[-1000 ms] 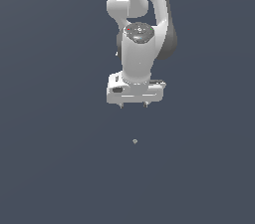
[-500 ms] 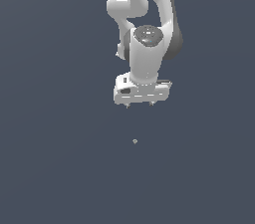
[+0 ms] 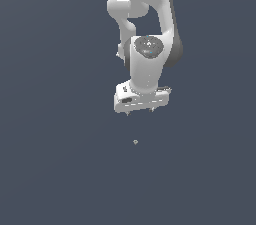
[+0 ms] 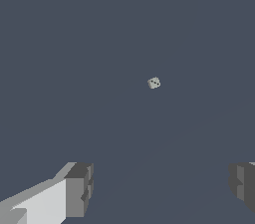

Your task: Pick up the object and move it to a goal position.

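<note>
Wrist view shows the object [image 4: 154,83] best: a very small pale grey lump, roughly round with blunt corners, carrying a few dark specks on the face turned to the camera, so it reads almost like a tiny die. Judging by its size against the fingers, it should be very light and, from its crisp edges, stiff rather than soft; the worry is less weight than how easily so small a thing could roll or squirt sideways if the pads meet it off-centre. I would take hold across its middle, on two opposite flanks, with the pads low enough that it cannot slip under them. It lies alone on the plain dark grey table [image 3: 60,169], with nothing touching it. In the exterior view the object [image 3: 135,142] sits below the pincer [image 3: 141,112] and a little toward the exterior view's left of the midpoint between the fingertips, clearly apart from them. The pincer hangs above with its fingers [image 4: 78,190] spread wide and nothing between them, the white arm [image 3: 147,64] rising behind it. No goal marker is visible in either view.
</note>
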Robot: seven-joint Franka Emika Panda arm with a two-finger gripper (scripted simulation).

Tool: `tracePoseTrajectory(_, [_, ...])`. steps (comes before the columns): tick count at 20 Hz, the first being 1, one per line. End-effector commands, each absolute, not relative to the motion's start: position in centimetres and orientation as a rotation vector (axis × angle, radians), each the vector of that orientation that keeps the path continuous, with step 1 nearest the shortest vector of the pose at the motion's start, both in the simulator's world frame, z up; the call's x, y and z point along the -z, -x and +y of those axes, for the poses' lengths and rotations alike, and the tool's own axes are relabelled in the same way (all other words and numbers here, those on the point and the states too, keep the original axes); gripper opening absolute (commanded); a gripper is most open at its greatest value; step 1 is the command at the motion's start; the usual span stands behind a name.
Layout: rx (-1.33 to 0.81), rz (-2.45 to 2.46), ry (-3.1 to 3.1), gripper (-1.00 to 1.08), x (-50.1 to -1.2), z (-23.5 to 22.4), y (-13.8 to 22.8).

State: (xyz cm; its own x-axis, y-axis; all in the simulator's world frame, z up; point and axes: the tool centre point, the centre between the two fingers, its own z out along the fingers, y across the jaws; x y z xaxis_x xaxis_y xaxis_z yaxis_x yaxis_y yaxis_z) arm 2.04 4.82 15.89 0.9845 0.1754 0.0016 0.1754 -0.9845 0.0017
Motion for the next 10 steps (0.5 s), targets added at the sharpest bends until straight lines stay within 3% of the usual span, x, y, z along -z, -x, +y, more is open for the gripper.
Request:
tracePoseTrajectory(1, [-0.001,0.332,-3.121,1.00,-15.0,4.7,-2.9])
tracePoseTrajectory(10, [0.001,0.613,-3.076,1.00,-10.2,4.2,-6.9])
